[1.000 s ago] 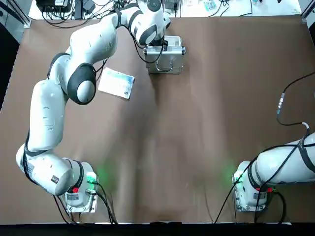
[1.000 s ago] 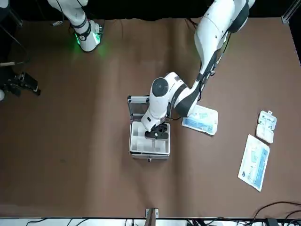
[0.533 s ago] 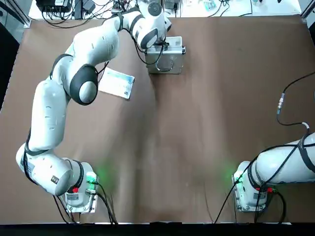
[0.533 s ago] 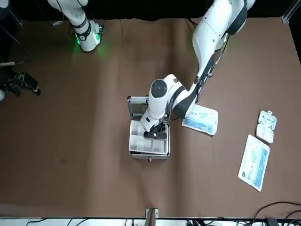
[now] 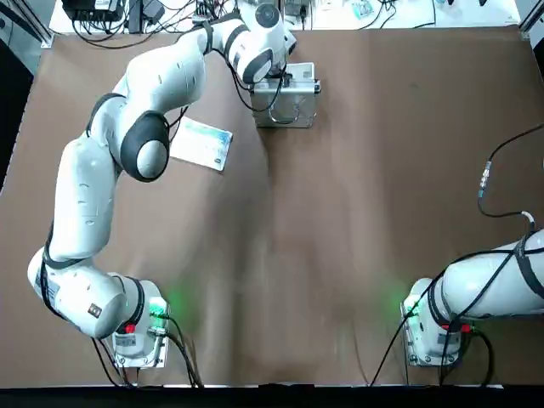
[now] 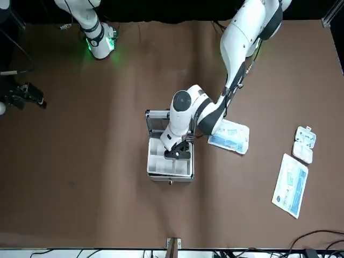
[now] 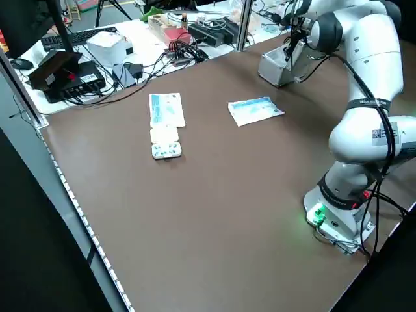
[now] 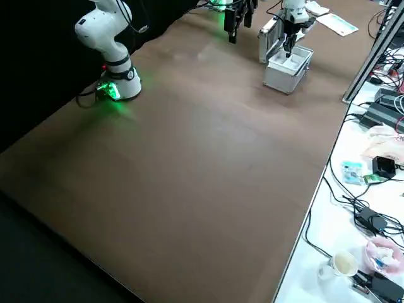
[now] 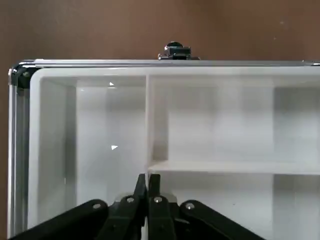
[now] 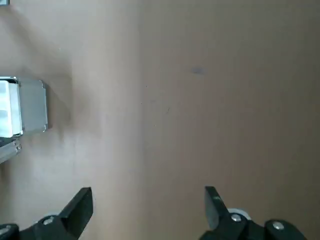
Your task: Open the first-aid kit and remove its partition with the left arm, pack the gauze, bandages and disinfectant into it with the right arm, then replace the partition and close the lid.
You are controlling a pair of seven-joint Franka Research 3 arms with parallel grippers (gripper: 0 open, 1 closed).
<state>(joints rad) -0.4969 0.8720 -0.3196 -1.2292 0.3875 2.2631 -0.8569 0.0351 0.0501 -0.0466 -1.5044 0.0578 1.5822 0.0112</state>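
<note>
The silver first-aid kit [image 6: 170,176] stands at the table's far middle. Its lid [image 6: 157,121] is raised upright on the robot's side. The cream partition [image 9: 215,125] still sits inside the case, also seen in the front view [image 6: 159,163]. My left gripper [image 6: 176,155] reaches down into it. In the left wrist view that gripper [image 9: 148,181] is shut on a thin divider wall of the partition. My right gripper [image 10: 147,202] hangs open over bare table, away from the case. The disinfectant is on the table.
A white-and-blue printed packet [image 6: 229,136] lies close beside the case on the left arm's side. Farther out lie a long white-and-teal box [image 6: 290,185] and a small white pack [image 6: 304,144]. Benches with cables [image 7: 195,32] border the table's far edge.
The left gripper has shifted slightly across the case and its elbow has swung a little. The partition has not risen. The right arm is still.
</note>
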